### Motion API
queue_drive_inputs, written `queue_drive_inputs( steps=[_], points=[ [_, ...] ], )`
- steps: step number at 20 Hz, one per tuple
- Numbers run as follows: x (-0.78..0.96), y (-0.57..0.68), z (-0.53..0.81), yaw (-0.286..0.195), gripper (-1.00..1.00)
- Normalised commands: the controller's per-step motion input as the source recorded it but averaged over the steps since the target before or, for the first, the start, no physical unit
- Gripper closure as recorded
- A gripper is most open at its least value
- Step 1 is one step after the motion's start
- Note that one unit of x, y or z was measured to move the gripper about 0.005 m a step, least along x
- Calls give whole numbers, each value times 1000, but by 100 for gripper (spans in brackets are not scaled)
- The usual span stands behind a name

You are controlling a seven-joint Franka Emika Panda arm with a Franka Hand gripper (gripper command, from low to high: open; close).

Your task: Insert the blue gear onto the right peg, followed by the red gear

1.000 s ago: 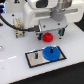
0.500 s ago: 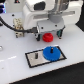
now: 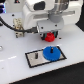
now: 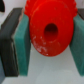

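Observation:
The blue gear [image 3: 52, 52] lies flat on the black-rimmed grey plate [image 3: 35, 58], toward its end at the exterior view's right. The right peg sticks up through it. Just above and behind it, my gripper [image 3: 49, 37] hangs shut on the red gear [image 3: 50, 37]. In the wrist view the red gear [image 4: 49, 29] fills the space between the two teal pads [image 4: 22, 45], and its dark centre hole faces the camera. A thin dark peg [image 3: 36, 56] stands on the plate's other half.
A white table [image 3: 15, 70] carries the plate. Dark cables [image 3: 11, 26] trail at the exterior view's left beside the arm's white body [image 3: 40, 12].
The gripper has closed on the red gear and shifted it slightly to the right. The blue gear and plate have not moved.

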Motion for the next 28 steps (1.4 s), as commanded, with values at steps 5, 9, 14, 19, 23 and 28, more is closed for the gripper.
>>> queue_drive_inputs(
  steps=[5,9,14,19,23,28],
  points=[
    [411,-203,655,0,100],
    [576,-234,461,0,100],
    [675,-187,357,0,100],
    [713,-73,301,0,100],
    [705,0,198,0,100],
    [611,-5,103,0,100]
  ],
)
